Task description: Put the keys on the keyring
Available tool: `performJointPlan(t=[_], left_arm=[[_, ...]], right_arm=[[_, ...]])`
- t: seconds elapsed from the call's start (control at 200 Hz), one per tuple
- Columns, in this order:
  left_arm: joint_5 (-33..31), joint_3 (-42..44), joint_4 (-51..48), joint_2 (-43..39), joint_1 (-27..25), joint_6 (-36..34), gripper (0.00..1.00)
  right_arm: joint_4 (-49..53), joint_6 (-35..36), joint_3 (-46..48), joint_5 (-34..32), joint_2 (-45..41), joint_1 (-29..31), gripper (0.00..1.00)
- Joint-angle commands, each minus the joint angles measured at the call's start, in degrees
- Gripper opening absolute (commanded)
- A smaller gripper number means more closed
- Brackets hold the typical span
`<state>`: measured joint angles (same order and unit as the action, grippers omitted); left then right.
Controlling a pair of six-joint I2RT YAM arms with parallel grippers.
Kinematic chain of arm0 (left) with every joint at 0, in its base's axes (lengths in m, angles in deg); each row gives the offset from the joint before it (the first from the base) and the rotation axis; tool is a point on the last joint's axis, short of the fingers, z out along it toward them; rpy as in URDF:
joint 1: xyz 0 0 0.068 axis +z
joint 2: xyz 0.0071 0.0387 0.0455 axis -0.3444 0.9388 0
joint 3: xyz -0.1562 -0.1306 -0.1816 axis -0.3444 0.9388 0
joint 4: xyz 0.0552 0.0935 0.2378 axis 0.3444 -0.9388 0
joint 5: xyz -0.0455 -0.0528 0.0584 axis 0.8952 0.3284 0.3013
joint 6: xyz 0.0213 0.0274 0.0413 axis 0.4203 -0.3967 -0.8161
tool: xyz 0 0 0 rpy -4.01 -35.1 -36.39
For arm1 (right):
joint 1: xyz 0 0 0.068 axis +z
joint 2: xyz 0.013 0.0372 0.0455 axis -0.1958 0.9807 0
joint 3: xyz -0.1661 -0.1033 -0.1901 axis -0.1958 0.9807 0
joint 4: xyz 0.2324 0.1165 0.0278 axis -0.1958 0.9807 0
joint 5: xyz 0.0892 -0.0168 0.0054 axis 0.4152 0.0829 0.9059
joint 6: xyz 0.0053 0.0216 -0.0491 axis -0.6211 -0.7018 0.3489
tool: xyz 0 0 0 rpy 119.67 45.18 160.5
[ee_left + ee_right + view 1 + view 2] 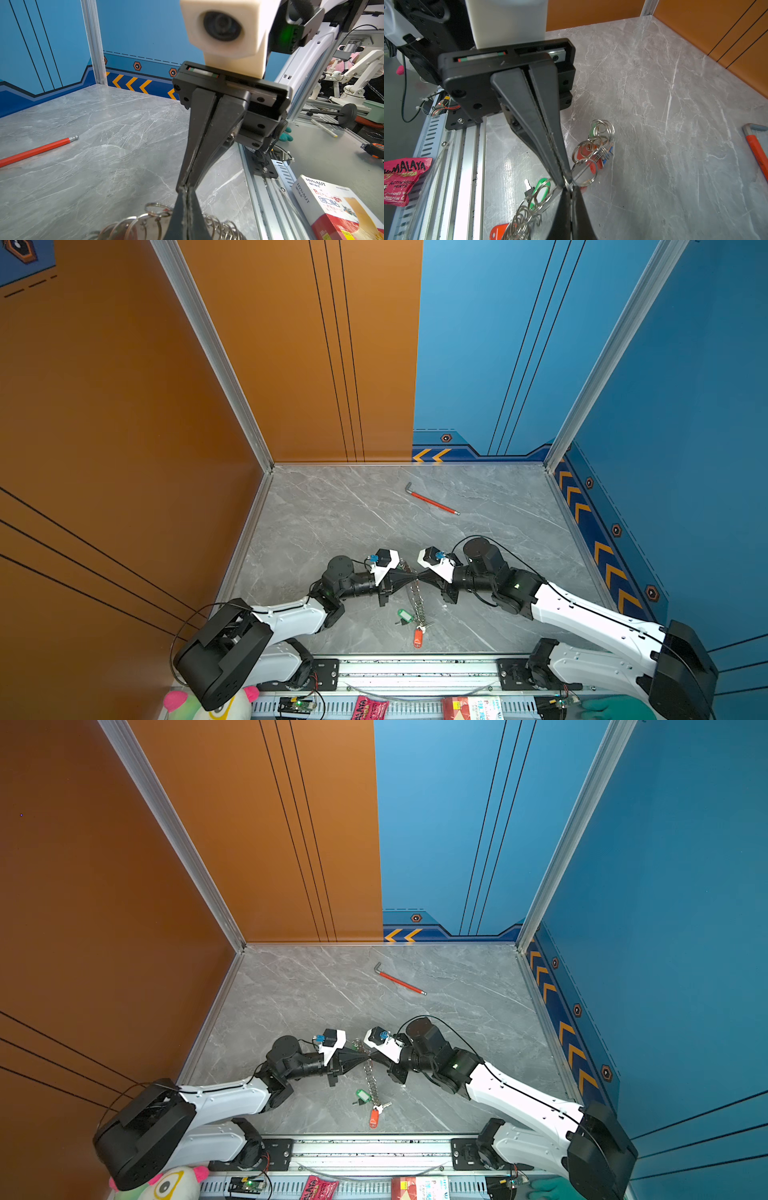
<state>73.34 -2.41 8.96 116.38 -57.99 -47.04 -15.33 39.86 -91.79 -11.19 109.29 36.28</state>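
Beside rail [268,197], HYNAUT box [332,207]

Top pair: You look steeply down from high above the near aluminium rail [415,668] toward the far wall. Both top views hold the whole marble table [332,510] and the red hex wrench [432,502], nearly alike.
Left wrist: Your lens sits close behind the left gripper [186,192], facing the blue wall [52,41] and meeting the right gripper [182,184] head-on.
Right wrist: Your lens sits close behind the right gripper, facing the orange wall [591,10], with the left gripper tip to tip.
Shared ground: Both wrist views catch the spot where the two grippers meet, the keyring [519,220] rings and part of the hex wrench. The top pair sees it all from afar.
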Motion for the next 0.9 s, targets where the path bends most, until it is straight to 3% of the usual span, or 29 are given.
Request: performJointPlan(t=[0.0, 0.13, 0.345, 0.556, 0.896], left_arm=[[2.44, -1.05, 3.8, 0.47, -0.77, -0.48, 0.0], [1.58, -1.21, 2.23, 0.65, -0.26, -0.98, 0.12], [-1.81, -1.83, -9.55, -4.86, 1.57, -4.42, 0.32], [-1.77, -2.32, -12.13, -5.74, 1.55, -5.4, 0.33], [2.02, -3.91, -12.11, -2.52, 1.3, -4.32, 0.28]], right_arm=[[0.39, 1.43, -1.28, -2.84, -0.63, 1.33, 0.0], [6.35, 2.17, -4.6, -8.7, -0.58, 2.96, 0.0], [21.8, 6.15, -12.97, -22.1, 2.56, 7.9, 0.0], [29.77, 9.34, -18.98, -27.6, 6.33, 10.93, 0.0], [30.17, 11.9, -22.43, -29.07, 9.58, 12.92, 0.0]])
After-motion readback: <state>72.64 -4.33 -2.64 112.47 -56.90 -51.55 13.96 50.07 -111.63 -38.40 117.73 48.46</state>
